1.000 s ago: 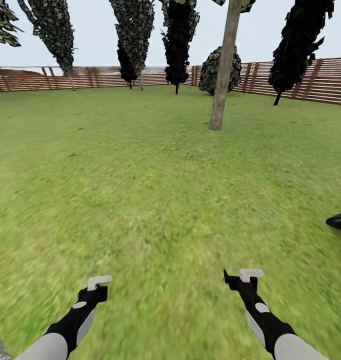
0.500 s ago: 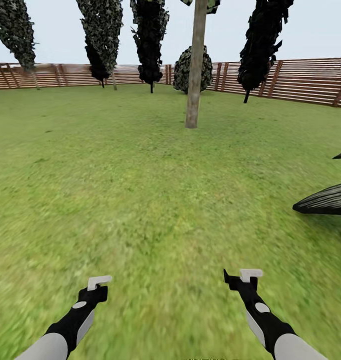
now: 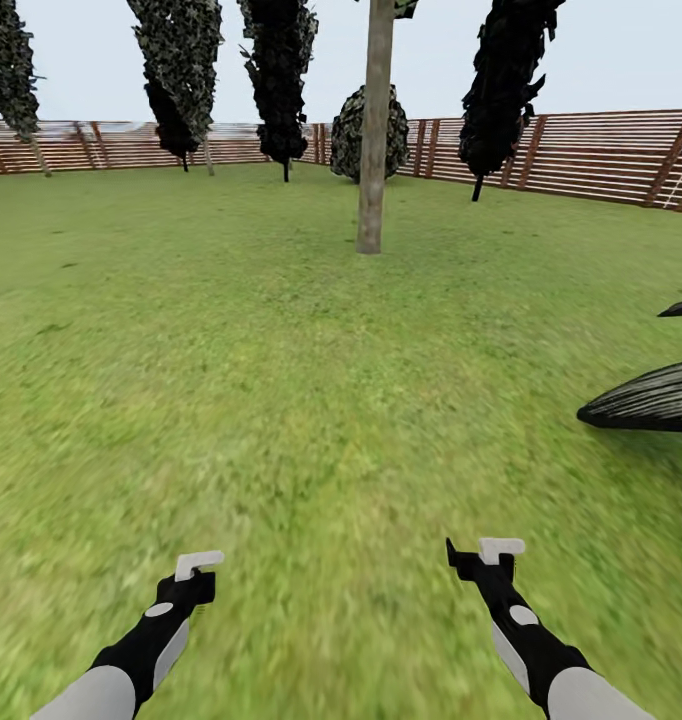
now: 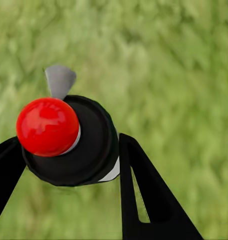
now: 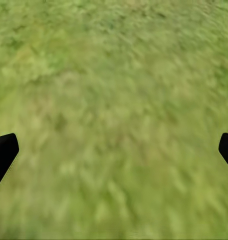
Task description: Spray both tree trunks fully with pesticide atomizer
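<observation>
Left end effector (image 4: 68,165) gripping atomizer (image 4: 66,140), tree trunk (image 3: 373,130) far ahead

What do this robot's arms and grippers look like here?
Both arms have light grey upper sections, then glossy black forearms with a pale grey oval inset. The left gripper and right gripper end in a flat, light grey piece. Seen from the wrist cameras, the fingers are black, wedge-shaped, one with a narrow slot. No cables or markings are visible.

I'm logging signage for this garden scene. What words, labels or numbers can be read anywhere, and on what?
None. No text shows on the fence, the tree trunk, the grass, or the black and red object between the left claw's fingers.
</observation>
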Available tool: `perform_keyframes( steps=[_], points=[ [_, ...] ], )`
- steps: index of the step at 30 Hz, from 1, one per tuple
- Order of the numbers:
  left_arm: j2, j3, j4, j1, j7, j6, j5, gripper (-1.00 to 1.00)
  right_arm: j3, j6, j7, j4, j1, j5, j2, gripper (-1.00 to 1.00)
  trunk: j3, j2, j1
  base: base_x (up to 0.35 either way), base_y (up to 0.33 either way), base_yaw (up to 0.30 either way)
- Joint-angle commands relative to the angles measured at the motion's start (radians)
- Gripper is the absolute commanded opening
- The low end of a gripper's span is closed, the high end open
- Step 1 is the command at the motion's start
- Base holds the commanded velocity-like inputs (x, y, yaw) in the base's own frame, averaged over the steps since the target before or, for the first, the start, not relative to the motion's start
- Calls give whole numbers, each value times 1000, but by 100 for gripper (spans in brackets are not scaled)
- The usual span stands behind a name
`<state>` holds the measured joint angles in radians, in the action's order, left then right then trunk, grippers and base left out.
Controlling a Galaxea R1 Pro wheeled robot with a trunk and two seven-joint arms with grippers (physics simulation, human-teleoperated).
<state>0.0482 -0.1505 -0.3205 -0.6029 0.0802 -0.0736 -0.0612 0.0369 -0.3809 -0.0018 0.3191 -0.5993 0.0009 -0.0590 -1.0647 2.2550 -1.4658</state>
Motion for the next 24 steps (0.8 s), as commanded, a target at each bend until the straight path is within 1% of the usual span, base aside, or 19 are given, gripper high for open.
perform_keyframes(
  steps=[1,17,24],
  points=[
    [0,0,0,0,0,0,0,-100,0,0,1,0,0,0,0,100,0,0,0,334,13,-1],
    [0,-1,0,0,0,0,0,-100,0,0,1,0,0,0,-1,100,0,0,0,337,5,0],
    [1,-2,0,0,0,0,2,-100,0,0,3,0,1,-1,0,100,1,0,0,336,123,-234]
  ],
)
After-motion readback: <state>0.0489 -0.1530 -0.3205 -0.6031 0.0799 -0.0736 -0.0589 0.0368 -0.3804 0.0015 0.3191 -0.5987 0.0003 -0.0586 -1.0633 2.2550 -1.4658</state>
